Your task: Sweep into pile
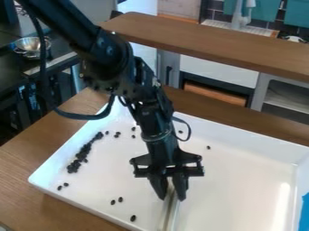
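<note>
Camera view: fingers hold pale strip near beans.

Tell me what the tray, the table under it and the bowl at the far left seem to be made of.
Tray: glossy plastic or enamelled metal; its white floor throws back a bright streak. Table: satin wood or wood-look laminate, given the warm brown surface. Bowl: polished metal, probably steel, from its silvery highlights.

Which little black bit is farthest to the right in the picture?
The black bit right of the arm, lower and farther right than the other one beside the cable loop.
</note>
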